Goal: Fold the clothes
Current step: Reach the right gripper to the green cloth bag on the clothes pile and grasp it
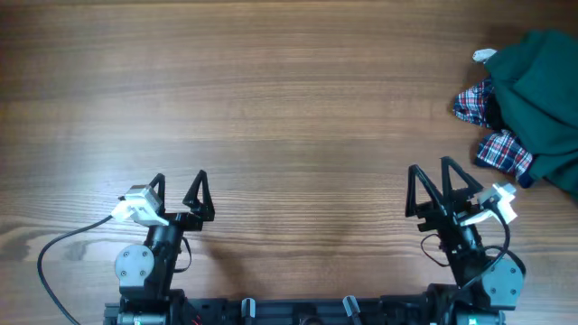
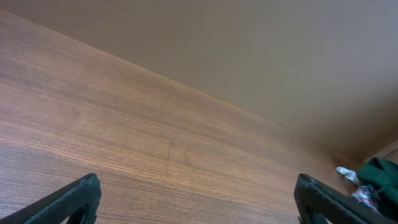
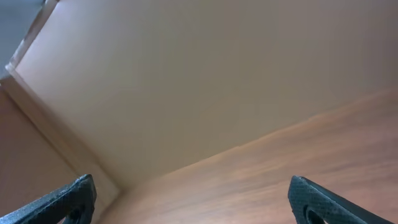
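A black cable (image 1: pixel 52 250) loops over the near left corner of the bench (image 1: pixel 271 99), a wide brown wood-grain surface whose grain runs left to right. Just beside the cable sits the left arm (image 1: pixel 140 266), with a white camera block (image 1: pixel 137 207) on its wrist. The left fingers (image 1: pixel 199 193) are spread wide apart and released, with nothing between them, poised over bare wood near the front edge. From the left wrist view, the bench runs back to a plain tan wall (image 2: pixel 261 56), and the 2 surfaces meet in a straight line that slopes down to the right.

The middle of the bench carries nothing but grain.

Further right, the right fingers (image 1: pixel 418 193) also stand spread and released, gripping nothing, near the front edge. The right wrist view looks up at the same tan wall (image 3: pixel 199 81), with a pale vertical trim (image 3: pixel 28 46) at a corner on the left of that view.

At the far right edge lie the clothes (image 1: pixel 546 99), a plain dark green garment bunched in a heap and partly cut off by the frame. It is well apart from the left arm but close to the right one. A red-white-blue plaid shirt (image 1: pixel 504 150) pokes out from under its left side, touching it, in 2 patches. A small white scrap (image 1: pixel 484 55) shows at the heap's upper left corner; what it belongs to cannot be told.
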Action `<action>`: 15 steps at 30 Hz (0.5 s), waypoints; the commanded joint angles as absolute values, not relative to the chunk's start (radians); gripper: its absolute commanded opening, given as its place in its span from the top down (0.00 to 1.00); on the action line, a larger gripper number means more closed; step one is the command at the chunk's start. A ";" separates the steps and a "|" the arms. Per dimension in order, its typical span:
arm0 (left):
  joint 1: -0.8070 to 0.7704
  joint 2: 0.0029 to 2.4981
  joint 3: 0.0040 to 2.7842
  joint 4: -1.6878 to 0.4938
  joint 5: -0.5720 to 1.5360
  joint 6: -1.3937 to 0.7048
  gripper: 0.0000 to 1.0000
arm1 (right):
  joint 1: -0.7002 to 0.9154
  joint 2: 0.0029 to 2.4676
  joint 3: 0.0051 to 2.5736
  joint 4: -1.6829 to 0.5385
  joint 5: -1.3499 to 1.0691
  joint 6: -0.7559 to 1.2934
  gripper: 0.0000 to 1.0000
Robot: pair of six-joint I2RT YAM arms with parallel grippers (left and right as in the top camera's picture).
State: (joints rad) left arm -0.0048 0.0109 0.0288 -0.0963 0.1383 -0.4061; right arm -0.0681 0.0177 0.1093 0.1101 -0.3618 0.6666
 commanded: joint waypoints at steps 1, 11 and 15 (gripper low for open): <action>-0.009 0.007 0.020 -0.093 0.125 -0.397 0.00 | -0.064 0.053 0.220 0.109 -0.279 0.518 0.00; -0.009 0.007 0.020 -0.093 0.125 -0.398 0.00 | -0.067 0.897 0.893 -0.286 -0.015 0.297 0.00; -0.009 0.007 0.020 -0.093 0.125 -0.397 0.00 | -0.129 1.261 1.274 -0.527 -0.015 0.156 0.00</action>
